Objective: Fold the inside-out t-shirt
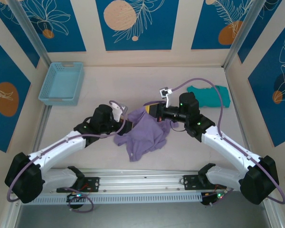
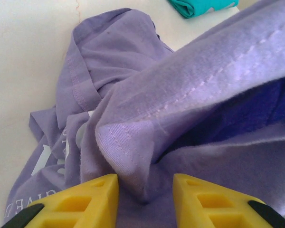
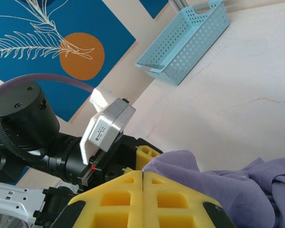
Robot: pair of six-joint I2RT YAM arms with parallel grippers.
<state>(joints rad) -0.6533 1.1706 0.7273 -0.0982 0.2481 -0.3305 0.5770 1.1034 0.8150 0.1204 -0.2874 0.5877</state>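
Note:
The inside-out t-shirt [image 1: 142,135] is a crumpled lavender heap on the table between my two arms. My right gripper [image 1: 151,110] is shut on a corner of it and holds that corner up off the table. In the right wrist view its yellow fingertips [image 3: 142,173] meet, with purple fabric [image 3: 228,190] coming off the tip. My left gripper [image 1: 126,126] is well above the table, against the heap's left side. Its yellow fingers stand apart [image 2: 146,183], open, with a hemmed fold of the shirt [image 2: 128,142] lying loose between them. White print shows on a lower layer [image 2: 42,161].
A smaller teal garment [image 1: 206,95] lies at the back right, seen too at the top of the left wrist view [image 2: 199,5]. A light blue basket [image 1: 61,83] stands at the back left [image 3: 185,42]. Wall panels enclose the table on three sides.

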